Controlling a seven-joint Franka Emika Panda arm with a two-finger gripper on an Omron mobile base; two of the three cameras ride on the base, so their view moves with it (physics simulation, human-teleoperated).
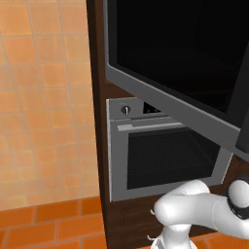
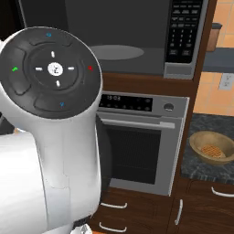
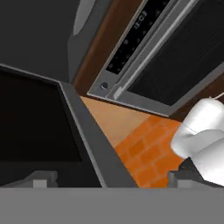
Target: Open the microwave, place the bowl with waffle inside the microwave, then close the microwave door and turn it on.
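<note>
- We count one microwave (image 2: 128,36), filling the upper part of the right base view.
- One microwave door (image 1: 175,63), swung open across the upper right of the left base view.
- One silver oven (image 2: 141,141) at the centre of the right base view.
- One bowl (image 2: 212,147) at its right edge, on the counter (image 2: 201,123).
- One waffle (image 2: 213,150) inside that bowl.
- Four drawer or cabinet handles along its lower edge.

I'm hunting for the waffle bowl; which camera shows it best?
The right base view: the bowl sits on the dark counter right of the silver oven, the waffle inside. The other views face the ovens instead.
</note>
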